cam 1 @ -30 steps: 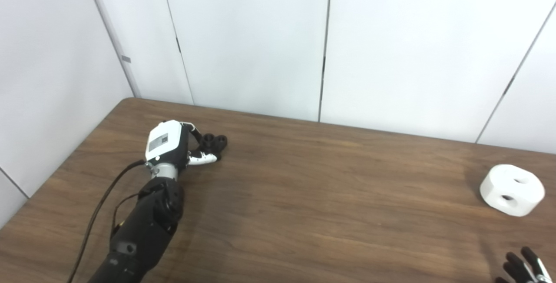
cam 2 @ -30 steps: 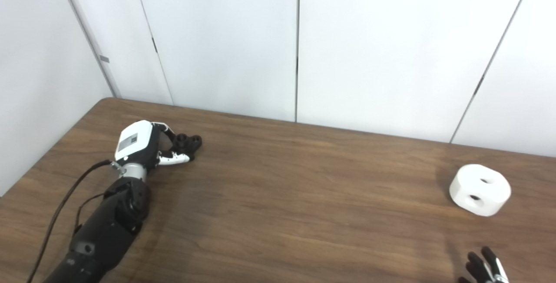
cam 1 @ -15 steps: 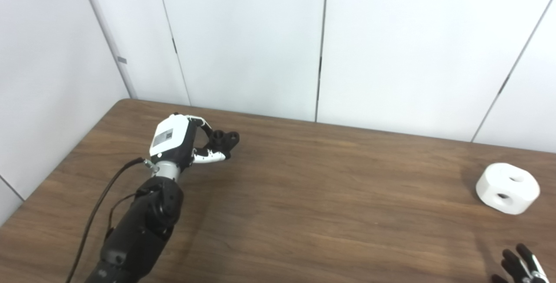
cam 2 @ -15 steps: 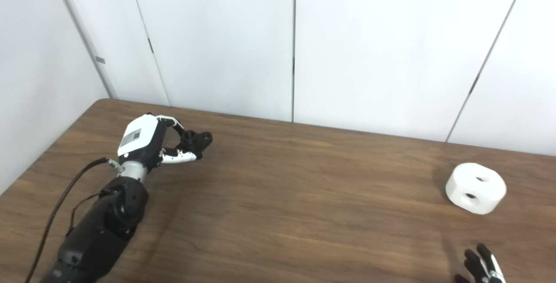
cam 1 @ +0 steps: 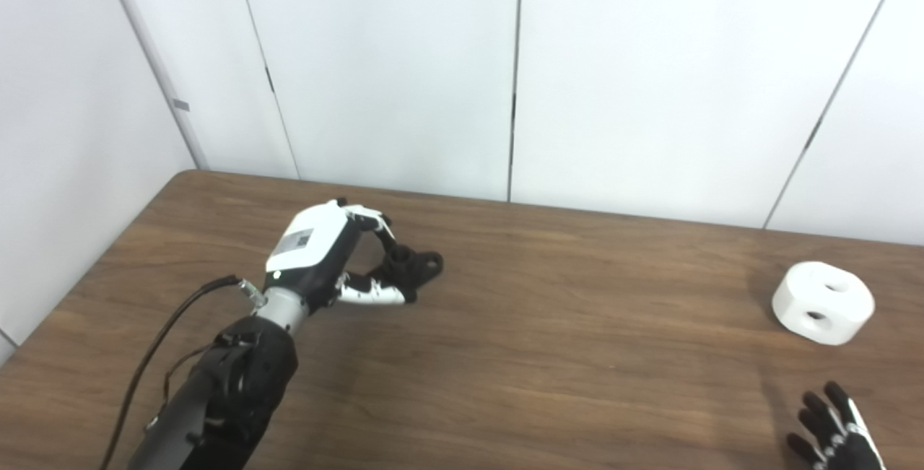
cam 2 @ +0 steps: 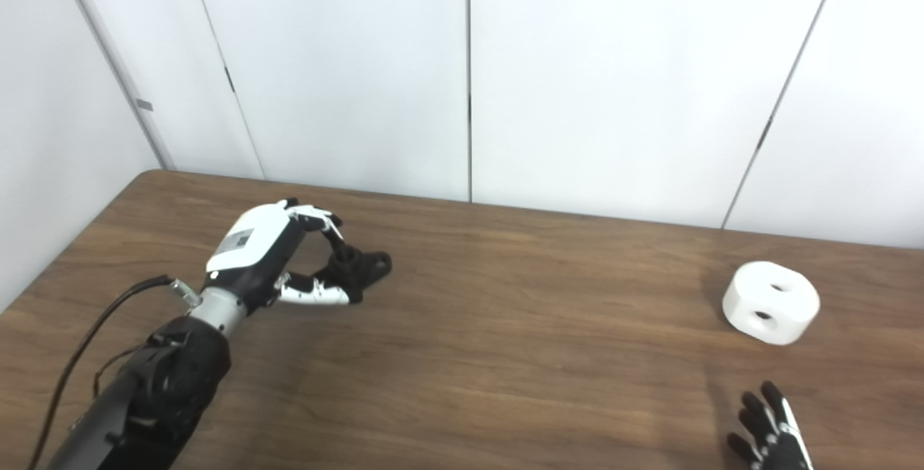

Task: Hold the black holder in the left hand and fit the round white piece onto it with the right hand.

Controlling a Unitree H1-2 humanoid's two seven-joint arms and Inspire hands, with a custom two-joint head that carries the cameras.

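Holder gripped, white piece untouched
The left hand (cam 1: 317,257) pinched the black holder (cam 1: 413,269); the spread, empty right hand (cam 2: 769,435) sat near the round white piece (cam 2: 771,301). A shallow pinch might let the holder twist.

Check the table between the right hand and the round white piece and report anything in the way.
Nothing visible stands between them. The right hand, fingers spread, sits at the bottom edge; the round white piece lies beyond it, with only bare table between.
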